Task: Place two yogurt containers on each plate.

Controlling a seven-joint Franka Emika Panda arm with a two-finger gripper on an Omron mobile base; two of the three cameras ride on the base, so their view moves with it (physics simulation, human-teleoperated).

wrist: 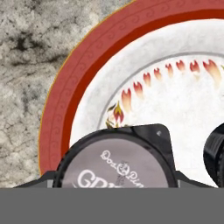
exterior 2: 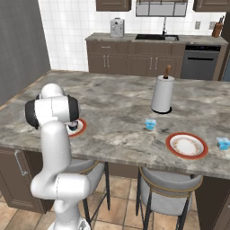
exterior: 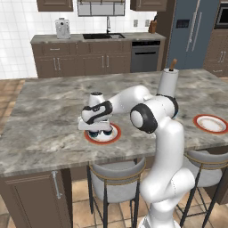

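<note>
A dark navy yogurt cup [wrist: 119,162] is sitting low over the near plate [wrist: 65,92], at six o'clock in the hand view, with a second dark cup [wrist: 215,154] at four o'clock. The gripper [exterior: 99,132] is hovering right at the plate; I cannot tell whether its jaws are gripping the cup. Best to be lowering squarely, releasing clear of the neighbour. Two light blue cups [exterior 2: 150,124] [exterior 2: 223,143] are flanking the far plate [exterior 2: 187,145], at ten and three o'clock.

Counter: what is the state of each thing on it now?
Gripper: around first dark cup, grip unclear.
First dark cup: between the gripper's fingers, over left plate.
Second dark cup: on left plate.
Right plate: empty.
Light blue cups: both on counter.
Paper-towel roll: upright.
</note>
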